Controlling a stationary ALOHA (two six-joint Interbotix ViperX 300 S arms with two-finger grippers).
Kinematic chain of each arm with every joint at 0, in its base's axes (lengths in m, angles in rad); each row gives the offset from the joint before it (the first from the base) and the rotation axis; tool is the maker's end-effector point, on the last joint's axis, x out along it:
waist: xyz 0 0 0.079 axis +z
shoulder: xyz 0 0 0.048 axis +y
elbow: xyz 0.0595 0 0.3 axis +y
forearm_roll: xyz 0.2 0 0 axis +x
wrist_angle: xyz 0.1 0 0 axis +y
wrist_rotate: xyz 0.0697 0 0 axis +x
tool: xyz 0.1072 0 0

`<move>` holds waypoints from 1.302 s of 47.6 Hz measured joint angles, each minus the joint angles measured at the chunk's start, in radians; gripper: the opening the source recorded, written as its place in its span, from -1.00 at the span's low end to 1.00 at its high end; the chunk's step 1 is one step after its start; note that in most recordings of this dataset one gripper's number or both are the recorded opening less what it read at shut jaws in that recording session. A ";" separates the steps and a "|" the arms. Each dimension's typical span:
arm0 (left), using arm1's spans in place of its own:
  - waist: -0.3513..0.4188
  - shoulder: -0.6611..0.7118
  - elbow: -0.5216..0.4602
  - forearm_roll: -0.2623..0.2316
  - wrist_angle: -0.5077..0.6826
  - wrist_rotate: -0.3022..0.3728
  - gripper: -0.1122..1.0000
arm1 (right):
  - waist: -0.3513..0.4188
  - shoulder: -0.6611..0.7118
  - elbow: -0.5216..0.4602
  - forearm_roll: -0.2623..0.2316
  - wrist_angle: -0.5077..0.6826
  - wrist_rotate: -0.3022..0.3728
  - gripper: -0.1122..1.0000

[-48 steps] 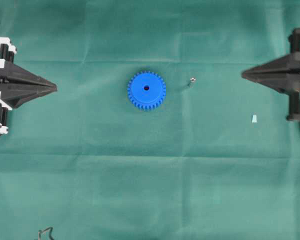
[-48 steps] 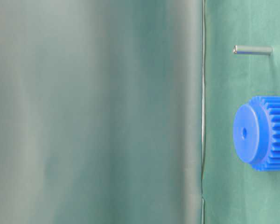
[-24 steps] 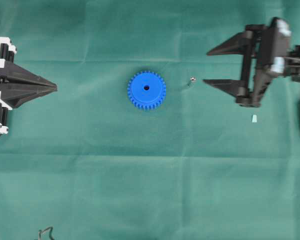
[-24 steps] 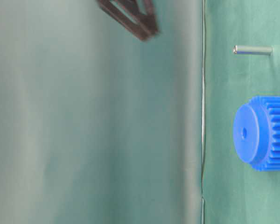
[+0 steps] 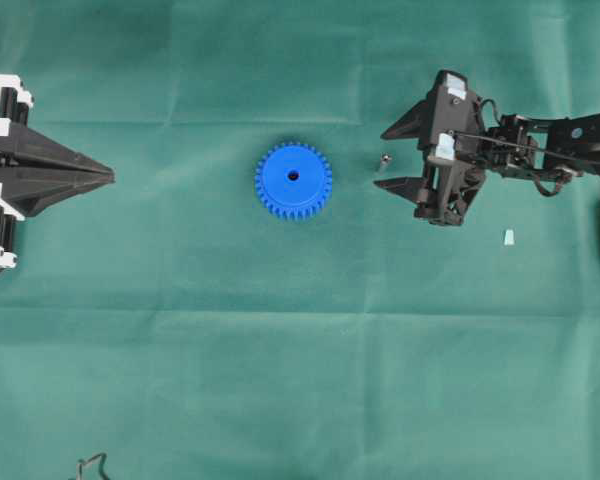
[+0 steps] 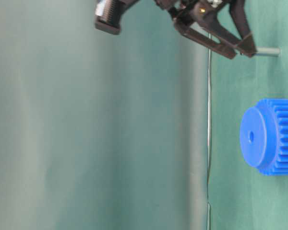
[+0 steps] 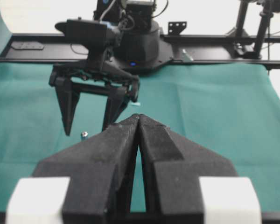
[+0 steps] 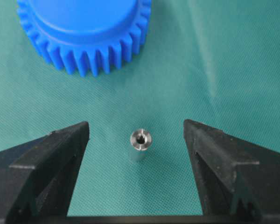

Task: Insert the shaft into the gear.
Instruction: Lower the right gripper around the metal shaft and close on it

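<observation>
The blue gear (image 5: 293, 181) lies flat in the middle of the green cloth, hub and centre hole up. To its right the small silvery shaft (image 5: 384, 160) stands upright on the cloth. My right gripper (image 5: 380, 160) is open, its fingertips straddling the shaft without touching it. In the right wrist view the shaft (image 8: 140, 142) stands free between the two fingers of the gripper (image 8: 136, 124), with the gear (image 8: 84, 32) beyond. My left gripper (image 5: 110, 176) rests shut at the left edge, far from the gear. The left gripper's tips (image 7: 139, 116) meet with nothing between them.
A small pale wedge piece (image 5: 508, 237) lies on the cloth to the right of the right gripper. The green cloth (image 5: 300, 350) covers the whole table. A dark wire end (image 5: 90, 465) shows at the front left.
My right gripper has opened and travelled left from the right edge, coming down around the shaft. The left gripper, gear and shaft have not moved.
</observation>
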 measured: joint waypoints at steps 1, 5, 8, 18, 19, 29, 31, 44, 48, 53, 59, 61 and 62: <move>0.000 0.000 0.000 0.000 0.000 0.000 -0.80 | -0.002 0.003 0.000 0.002 -0.003 0.000 0.65; -0.002 0.000 0.000 0.000 0.000 -0.002 -0.80 | -0.002 0.008 0.000 0.008 -0.009 0.002 0.61; 0.000 0.000 0.000 0.000 0.000 0.000 -0.80 | -0.003 0.008 0.000 0.009 -0.012 0.002 0.54; -0.002 0.000 0.000 0.000 0.006 0.000 -0.80 | -0.002 0.008 0.000 0.011 -0.015 0.002 -0.27; 0.000 0.000 0.000 0.000 0.006 0.000 -0.80 | -0.003 0.008 0.000 0.011 -0.014 0.003 -0.35; 0.000 0.000 0.000 0.000 0.008 0.000 -0.80 | -0.003 0.008 -0.002 0.009 -0.008 0.003 -0.51; -0.002 0.000 0.000 0.000 0.008 -0.002 -0.80 | -0.003 0.008 -0.002 0.011 -0.006 0.003 -0.51; 0.000 0.000 0.000 0.000 0.009 0.000 -0.80 | -0.003 -0.043 -0.037 0.011 0.110 -0.002 -0.51; -0.002 0.000 0.000 0.000 0.009 0.000 -0.80 | -0.003 -0.094 -0.063 0.011 0.190 0.000 -0.51; 0.000 0.000 0.000 0.000 0.009 0.000 -0.80 | -0.003 -0.150 -0.097 0.011 0.285 0.000 -0.51; -0.002 0.000 0.000 0.002 0.009 0.000 -0.80 | -0.003 -0.195 -0.126 0.011 0.367 0.000 -0.51; -0.002 0.000 0.000 0.002 0.009 -0.002 -0.80 | -0.003 -0.206 -0.130 0.011 0.383 0.000 -0.51; 0.000 0.000 0.000 0.000 0.009 0.000 -0.80 | -0.003 -0.210 -0.132 0.011 0.390 0.002 -0.51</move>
